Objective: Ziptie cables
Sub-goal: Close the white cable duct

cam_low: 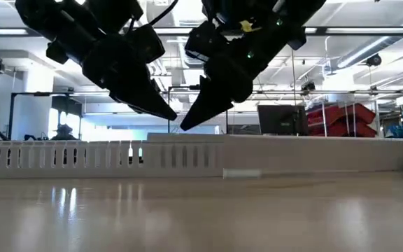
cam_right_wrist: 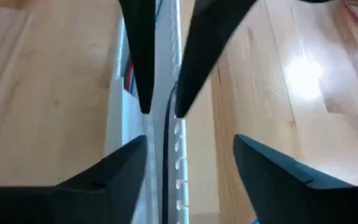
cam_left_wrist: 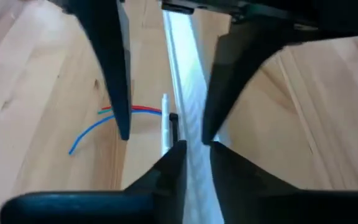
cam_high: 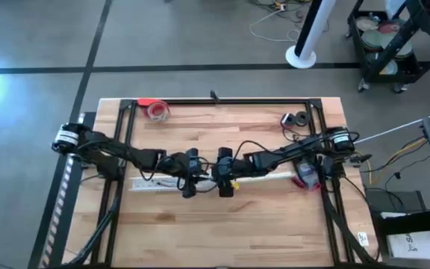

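The left tool (cam_high: 190, 181) and the right tool (cam_high: 225, 181) hang close together over the middle of the light wooden counter (cam_high: 222, 224). Both point down at a long white plastic strip with slots (cam_high: 155, 184) that lies flat across the counter under them.

In the low view, the left tool (cam_low: 161, 110) and the right tool (cam_low: 194, 119) lean in toward each other, tips near but not touching. They are just above the white strip (cam_low: 103, 157) and do not touch it.

In the left wrist view, the left tool (cam_left_wrist: 166, 134) is slightly open with nothing between its dark fingers (cam_left_wrist: 120, 93). The white strip (cam_left_wrist: 188, 124) runs right between them. The other arm's tool shows at the top of this view, close to the left tool's tips.

In the right wrist view, the right tool (cam_right_wrist: 194, 152) is spread wide and holds nothing. The white strip (cam_right_wrist: 120, 112) lies under it.

The thin red and blue cables (cam_left_wrist: 98, 121) lie loose on the counter just beside the left tool's finger, next to the white strip. No tool touches them.

A roll of red tape (cam_high: 157, 110) sits far from both tools, near the back edge of the counter.
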